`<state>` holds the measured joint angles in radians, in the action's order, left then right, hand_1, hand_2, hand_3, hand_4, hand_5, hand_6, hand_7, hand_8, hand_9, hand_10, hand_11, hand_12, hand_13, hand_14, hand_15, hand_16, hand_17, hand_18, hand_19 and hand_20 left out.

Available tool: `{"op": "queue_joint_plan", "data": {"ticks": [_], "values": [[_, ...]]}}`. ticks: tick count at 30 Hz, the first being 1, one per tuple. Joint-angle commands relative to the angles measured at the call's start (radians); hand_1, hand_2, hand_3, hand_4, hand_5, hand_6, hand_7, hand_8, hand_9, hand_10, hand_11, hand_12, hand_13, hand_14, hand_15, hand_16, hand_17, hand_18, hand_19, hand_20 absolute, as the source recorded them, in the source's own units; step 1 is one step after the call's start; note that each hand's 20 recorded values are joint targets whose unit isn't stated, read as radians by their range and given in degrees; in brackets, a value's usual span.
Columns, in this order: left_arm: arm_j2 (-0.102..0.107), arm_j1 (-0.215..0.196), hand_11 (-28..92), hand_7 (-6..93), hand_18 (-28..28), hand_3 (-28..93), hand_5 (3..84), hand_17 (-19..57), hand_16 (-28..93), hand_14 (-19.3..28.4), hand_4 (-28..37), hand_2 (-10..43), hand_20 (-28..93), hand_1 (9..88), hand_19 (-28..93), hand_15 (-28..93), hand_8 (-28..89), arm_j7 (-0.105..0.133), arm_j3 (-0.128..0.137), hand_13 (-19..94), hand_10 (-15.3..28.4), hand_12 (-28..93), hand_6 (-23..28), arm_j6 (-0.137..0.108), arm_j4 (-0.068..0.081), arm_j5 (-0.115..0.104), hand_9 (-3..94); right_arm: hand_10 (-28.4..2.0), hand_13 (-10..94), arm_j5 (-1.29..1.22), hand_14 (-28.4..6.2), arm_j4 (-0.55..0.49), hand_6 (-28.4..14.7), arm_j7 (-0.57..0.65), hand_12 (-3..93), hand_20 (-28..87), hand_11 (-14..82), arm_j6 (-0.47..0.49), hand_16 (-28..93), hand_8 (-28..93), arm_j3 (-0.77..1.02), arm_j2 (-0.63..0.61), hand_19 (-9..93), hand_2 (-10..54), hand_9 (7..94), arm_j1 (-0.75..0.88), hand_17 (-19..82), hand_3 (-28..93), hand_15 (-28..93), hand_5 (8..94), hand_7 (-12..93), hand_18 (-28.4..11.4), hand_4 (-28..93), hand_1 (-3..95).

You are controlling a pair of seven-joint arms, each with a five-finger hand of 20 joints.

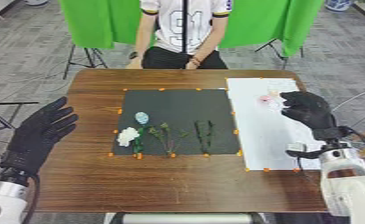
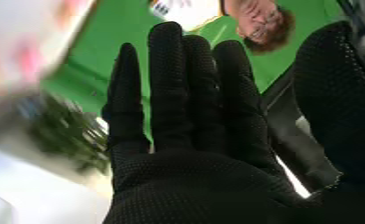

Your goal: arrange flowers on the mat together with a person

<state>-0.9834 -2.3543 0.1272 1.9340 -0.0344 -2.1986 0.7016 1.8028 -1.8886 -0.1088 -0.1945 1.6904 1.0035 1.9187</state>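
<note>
Desk: brown wood, carrying a dark mat and a white sheet.
Mat: dark, flat, in the middle part of the desk (image 1: pixel 94 175); the mat (image 1: pixel 174 102) bears most of the flowers.
White flower: one full white flower (image 1: pixel 128 136), near the mat's left edge, towards the robot.
Pale blue flower: one, oval pale blue flower (image 1: pixel 142 117), on the mat just beyond the white one.
Green stem: one green stem (image 1: pixel 138 146), beside the white flower, running towards the mat's near edge.
Sprigs: thin, branching green sprigs (image 1: pixel 168 137), on the mat to the right of the white flower.
Dark green stems: a pair of dark green stems (image 1: pixel 204 135), side by side on the right part of the mat, lying lengthwise away from the robot.
Sheet: white sheet (image 1: pixel 260 132), to the right of the mat.
Pink flower: small pink flower (image 1: pixel 265 99), on the far part of the sheet, near the right hand; whether touched, cannot tell.
Right hand: black glove, right hand (image 1: pixel 310 110) over the sheet. In the right wrist view the right hand (image 2: pixel 187 175) has straight fingers, mostly close together, the thumb apart.
Left hand: black glove, left hand (image 1: pixel 41 131) at the desk's left side, fingers extended and slightly spread.
Tabs: small orange tabs (image 1: pixel 235 132), along the edges of mat and sheet.
Backdrop: green curtain (image 1: pixel 263 22) beyond the desk.
</note>
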Motion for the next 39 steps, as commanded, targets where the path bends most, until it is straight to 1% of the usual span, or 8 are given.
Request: {"op": "queue_joint_plan", "data": {"ticks": [1,8,17,23,25,28,31,39], "values": [[0.005,-0.025,17,15.5,22.9,69,33.0,-8.0,4,15.0,-24.7,-2.5,12,25.9,45,26,-8,0.001,0.015,22,12.4,20,4.5,-0.006,-0.003,-0.002,28.2,-11.5,44,0.565,-8.7,0.075,-1.6,0.174,26.4,37,29.0,0.016,23,-15,-0.024,-0.135,56,-9.0,47.1,-0.067,18,84,46,45.7,31,-17.8,-27,31.0],[0.007,-0.024,17,15.5,22.9,69,33.0,-8.0,4,15.0,-24.7,-2.5,12,25.9,45,26,-8,0.000,0.018,22,12.3,20,4.5,-0.008,-0.004,-0.002,28.2,-11.1,39,0.709,-8.6,0.156,-1.9,0.348,25.9,36,24.6,0.072,23,-14,-0.122,-0.191,55,-9.5,41.6,-0.141,16,85,43,39.9,30,-17.8,-28,29.4],[0.009,-0.025,17,15.6,22.9,69,33.0,-8.0,4,15.0,-24.6,-2.5,12,25.8,45,26,-8,0.006,0.014,22,12.3,20,4.5,-0.011,-0.006,-0.003,28.2,-10.3,46,0.753,-7.8,0.233,-0.4,0.461,27.0,37,30.5,0.119,24,-15,-0.228,-0.211,57,-9.5,48.4,-0.225,17,84,49,44.2,32,-17.2,-28,31.5],[0.010,-0.021,17,15.5,23.0,70,33.0,-8.0,4,15.0,-24.6,-2.6,12,25.8,45,26,-8,0.000,0.015,22,12.3,20,4.5,-0.011,-0.005,-0.004,28.3,-9.0,56,0.766,-6.9,0.269,2.1,0.476,28.6,39,39.7,0.122,25,-17,-0.267,-0.209,61,-9.5,58.4,-0.261,21,83,58,51.0,36,-16.2,-28,35.8],[0.011,-0.019,17,15.6,23.0,70,33.0,-8.0,4,15.0,-24.7,-2.6,12,25.8,45,26,-8,0.000,0.013,22,12.3,20,4.5,-0.010,-0.003,-0.004,28.2,-8.0,57,0.776,-7.0,0.278,2.5,0.484,33.5,40,37.1,0.122,25,-17,-0.283,-0.209,61,-9.5,61.1,-0.273,22,81,59,52.5,38,-16.1,-28,37.8],[0.010,-0.018,17,15.6,23.0,70,33.0,-8.0,4,15.0,-24.7,-2.6,12,25.8,45,26,-8,-0.001,0.013,22,12.3,20,4.4,-0.010,-0.003,-0.004,28.3,-7.0,59,0.789,-6.8,0.292,2.4,0.483,39.9,40,32.1,0.121,26,-6,-0.297,-0.209,62,-9.5,64.9,-0.284,23,78,60,53.2,39,-15.9,-28,40.8],[0.010,-0.016,17,15.6,23.0,70,33.0,-8.0,4,15.0,-24.7,-2.5,12,25.8,45,26,-8,0.000,0.012,22,12.4,20,4.4,-0.007,-0.001,-0.003,28.3,-6.2,63,0.798,-5.5,0.303,3.1,0.483,50.3,41,24.3,0.100,31,-2,-0.312,-0.211,63,-9.5,72.1,-0.291,25,75,60,55.8,47,-15.5,-28,46.7],[0.009,-0.023,17,15.6,22.9,70,33.0,-8.0,4,15.0,-24.6,-2.5,12,25.8,45,25,-8,-0.001,0.015,22,12.4,20,4.5,-0.009,-0.004,-0.003,28.3,-5.6,70,0.807,-4.8,0.255,4.1,0.448,53.3,43,25.2,-0.009,36,-1,-0.317,-0.190,67,-9.5,81.2,-0.275,29,76,62,66.8,50,-15.4,-28,51.8]]}}
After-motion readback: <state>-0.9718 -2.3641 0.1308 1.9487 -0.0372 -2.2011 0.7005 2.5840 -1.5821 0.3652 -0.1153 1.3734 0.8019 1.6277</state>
